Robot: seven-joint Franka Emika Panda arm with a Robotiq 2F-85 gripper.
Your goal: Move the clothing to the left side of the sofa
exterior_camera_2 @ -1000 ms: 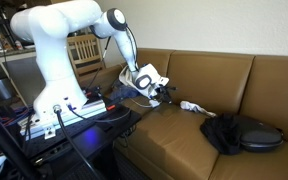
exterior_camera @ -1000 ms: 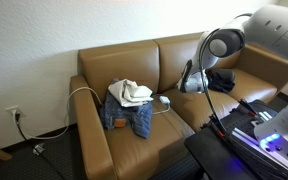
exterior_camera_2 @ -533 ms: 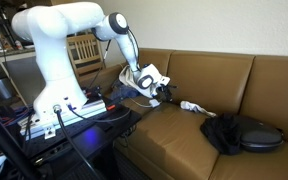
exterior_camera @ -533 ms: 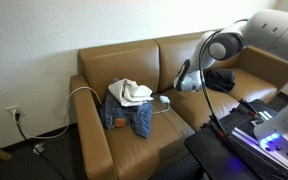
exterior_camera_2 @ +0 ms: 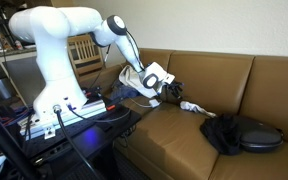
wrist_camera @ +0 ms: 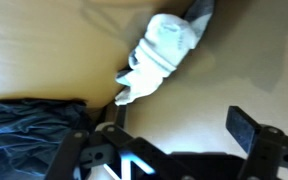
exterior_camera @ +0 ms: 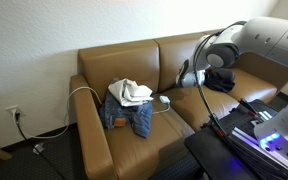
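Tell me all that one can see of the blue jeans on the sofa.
The blue jeans are soft denim, crumpled in a loose heap on the end seat of the sofa, beside its boxy arm, stopping short of the front edge. A white-grey shirt lies bunched on top. A thin white cable runs up to the heap. The open gripper is well apart.

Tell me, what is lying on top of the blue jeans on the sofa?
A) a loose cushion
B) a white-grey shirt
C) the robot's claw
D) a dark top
B: the white-grey shirt sits bunched on top of the blue jeans, while the dark top lies apart on another seat of the sofa.
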